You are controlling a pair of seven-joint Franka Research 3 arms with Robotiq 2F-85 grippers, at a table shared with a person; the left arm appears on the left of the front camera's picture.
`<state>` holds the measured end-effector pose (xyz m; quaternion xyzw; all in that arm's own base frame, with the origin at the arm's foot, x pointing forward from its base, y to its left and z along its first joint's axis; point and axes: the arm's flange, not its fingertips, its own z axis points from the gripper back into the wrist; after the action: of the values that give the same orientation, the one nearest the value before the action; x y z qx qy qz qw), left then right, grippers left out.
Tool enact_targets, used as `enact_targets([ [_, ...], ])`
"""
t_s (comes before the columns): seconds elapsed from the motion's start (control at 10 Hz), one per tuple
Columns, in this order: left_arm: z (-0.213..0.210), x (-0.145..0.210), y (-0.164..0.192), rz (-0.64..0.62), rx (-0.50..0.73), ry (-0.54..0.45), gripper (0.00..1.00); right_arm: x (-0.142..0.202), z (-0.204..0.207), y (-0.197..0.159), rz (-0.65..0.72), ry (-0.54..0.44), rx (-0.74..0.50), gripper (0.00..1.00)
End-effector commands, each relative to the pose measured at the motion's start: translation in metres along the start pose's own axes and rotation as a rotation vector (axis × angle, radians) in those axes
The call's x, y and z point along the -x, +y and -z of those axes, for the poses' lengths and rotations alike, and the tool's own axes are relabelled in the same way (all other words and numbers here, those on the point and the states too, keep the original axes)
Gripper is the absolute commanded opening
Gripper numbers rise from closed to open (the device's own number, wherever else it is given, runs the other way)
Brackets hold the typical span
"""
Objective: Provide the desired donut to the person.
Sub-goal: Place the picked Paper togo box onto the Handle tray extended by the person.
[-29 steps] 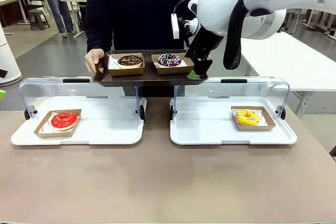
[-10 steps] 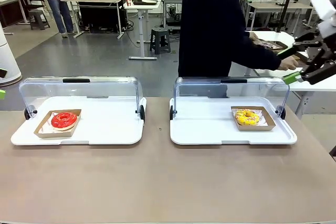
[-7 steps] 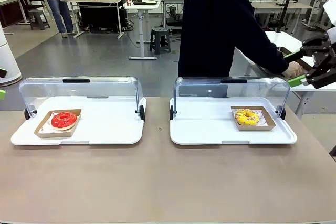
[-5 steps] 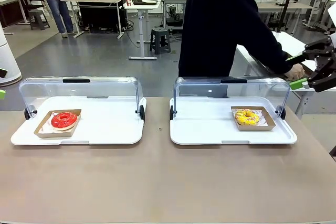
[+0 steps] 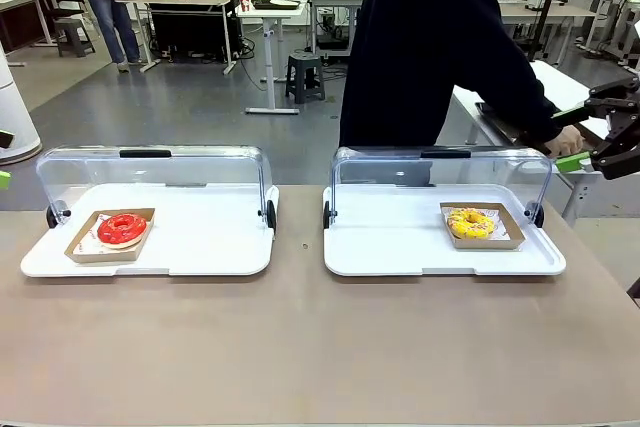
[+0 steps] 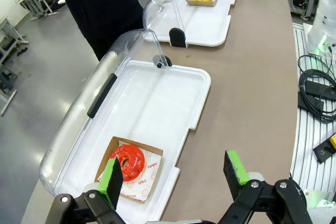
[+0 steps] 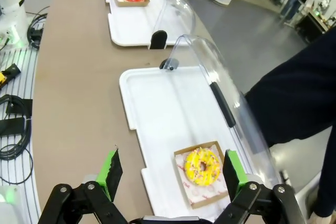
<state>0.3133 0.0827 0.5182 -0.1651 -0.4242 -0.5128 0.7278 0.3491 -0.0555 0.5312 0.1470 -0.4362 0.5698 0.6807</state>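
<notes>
With the handover seemingly complete, the person (image 5: 430, 47) in a dark sweatshirt leans to the far right of the scene, one hand (image 5: 568, 139) resting on a dark tray (image 5: 500, 117) set on a white side table (image 5: 560, 87) beyond the brown table (image 5: 300, 347). Which donut was asked for cannot be read from this moment; two remain in the display cases: a red donut (image 5: 121, 228) in its cardboard tray at the near left corner of the left case (image 5: 150, 247), and a yellow donut (image 5: 470, 222) toward the right end of the right case (image 5: 440, 252), both clear lids swung up and back. The right gripper (image 5: 600, 142) hangs at the far right edge, beside the person's hand, jaws apart and holding nothing; its wrist camera looks down on the yellow donut between green-padded fingers (image 7: 111, 170). The left gripper (image 6: 176, 177), equally wide apart and empty, hovers high off the left end of the left case with the red donut just ahead. If another donut is wanted, the next move likely calls for waiting on the person's cue, then a level grasp on a cardboard tray's rim.
</notes>
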Motion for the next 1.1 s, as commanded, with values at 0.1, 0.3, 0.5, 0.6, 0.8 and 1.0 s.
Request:
enact_targets([
  [0.1,0.0,0.0,0.0,0.0,0.002,-0.01,1.0,0.003,0.002,-0.008,0.055,0.051,0.04,1.0],
  [0.3,0.0,0.0,0.0,0.0,0.002,-0.01,1.0,-0.004,0.003,-0.01,0.024,0.017,0.042,1.0],
  [0.5,0.0,0.0,0.0,0.0,0.002,-0.01,1.0,0.006,-0.002,-0.005,0.027,0.036,0.025,1.0],
  [0.6,0.0,0.0,0.0,0.0,0.002,-0.01,1.0,0.006,-0.002,-0.005,0.027,0.036,0.025,1.0],
  [0.8,0.0,0.0,0.0,0.0,0.002,-0.01,1.0,0.006,-0.002,-0.005,0.027,0.036,0.025,1.0],
  [1.0,0.0,0.0,0.0,0.0,0.002,-0.01,1.0,0.006,-0.002,-0.005,0.027,0.036,0.025,1.0],
])
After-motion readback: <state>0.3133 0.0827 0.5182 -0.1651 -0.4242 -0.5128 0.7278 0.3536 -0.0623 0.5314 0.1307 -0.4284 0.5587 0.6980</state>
